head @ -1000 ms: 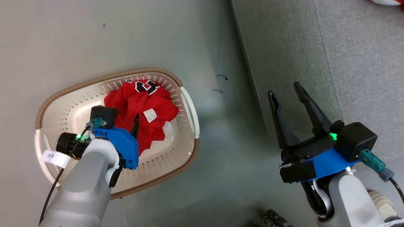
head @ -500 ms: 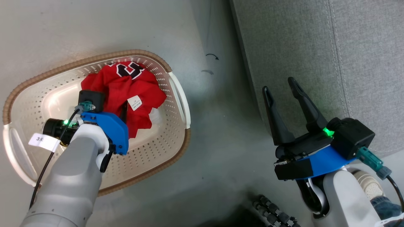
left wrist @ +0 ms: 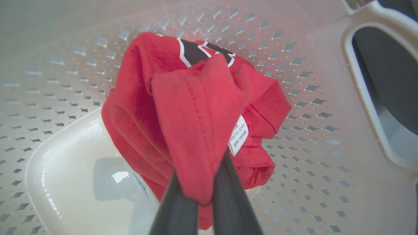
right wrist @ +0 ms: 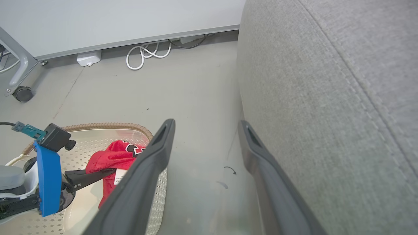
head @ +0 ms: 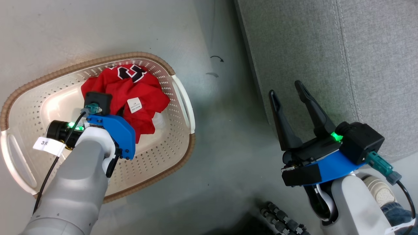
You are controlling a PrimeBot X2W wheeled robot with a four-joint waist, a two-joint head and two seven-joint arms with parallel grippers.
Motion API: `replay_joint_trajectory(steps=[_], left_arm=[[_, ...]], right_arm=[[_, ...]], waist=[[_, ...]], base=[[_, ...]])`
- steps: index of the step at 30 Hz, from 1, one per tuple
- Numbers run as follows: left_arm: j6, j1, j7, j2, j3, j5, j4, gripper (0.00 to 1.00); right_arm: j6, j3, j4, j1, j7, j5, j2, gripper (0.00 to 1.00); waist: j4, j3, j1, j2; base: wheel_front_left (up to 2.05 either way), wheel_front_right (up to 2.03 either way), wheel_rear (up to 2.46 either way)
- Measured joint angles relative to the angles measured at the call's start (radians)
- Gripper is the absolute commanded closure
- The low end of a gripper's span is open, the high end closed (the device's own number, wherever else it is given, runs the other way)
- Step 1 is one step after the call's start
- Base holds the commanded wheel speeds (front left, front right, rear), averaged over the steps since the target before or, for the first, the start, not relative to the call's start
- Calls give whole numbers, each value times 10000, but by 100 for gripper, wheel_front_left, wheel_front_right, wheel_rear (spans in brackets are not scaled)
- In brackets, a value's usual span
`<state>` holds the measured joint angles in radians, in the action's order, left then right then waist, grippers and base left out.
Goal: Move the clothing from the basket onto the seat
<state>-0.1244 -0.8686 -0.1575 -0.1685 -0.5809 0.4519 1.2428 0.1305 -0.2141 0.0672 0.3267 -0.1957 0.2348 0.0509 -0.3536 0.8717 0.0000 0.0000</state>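
The clothing (head: 137, 88) is a crumpled red garment with dark lettering and a white tag, lying in the cream perforated basket (head: 178, 163) on the floor. My left gripper (left wrist: 199, 186) reaches down into the basket and is shut on a raised fold of the clothing (left wrist: 196, 111). The right wrist view shows the same left gripper (right wrist: 98, 174) at the red clothing (right wrist: 111, 156) inside the basket (right wrist: 98, 125). My right gripper (head: 289, 93) hovers open and holds nothing, beside the front edge of the grey seat (head: 326, 49). The seat (right wrist: 326, 98) rises at the right.
Grey floor lies between the basket and the seat, with small dark marks (head: 217, 58). A person's shoe (head: 375, 192) is at the lower right beside my right arm. White cables (right wrist: 147, 54) and a caster wheel (right wrist: 21, 94) sit by the far wall.
The left gripper's fingers went from open to shut on a fold of the red garment. The head camera shifted early on. The right gripper stayed open.
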Motion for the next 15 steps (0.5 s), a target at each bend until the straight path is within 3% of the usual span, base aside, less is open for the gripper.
replay_joint_trajectory(steps=[15], left_arm=[[-48, -51, -221, 100, -163, 370, 163, 100]], right_arm=[[0, -48, 178, 101, -6, -8, -2, 0]], waist=[[100, -306, 0, 0]], base=[[0, 0, 0]])
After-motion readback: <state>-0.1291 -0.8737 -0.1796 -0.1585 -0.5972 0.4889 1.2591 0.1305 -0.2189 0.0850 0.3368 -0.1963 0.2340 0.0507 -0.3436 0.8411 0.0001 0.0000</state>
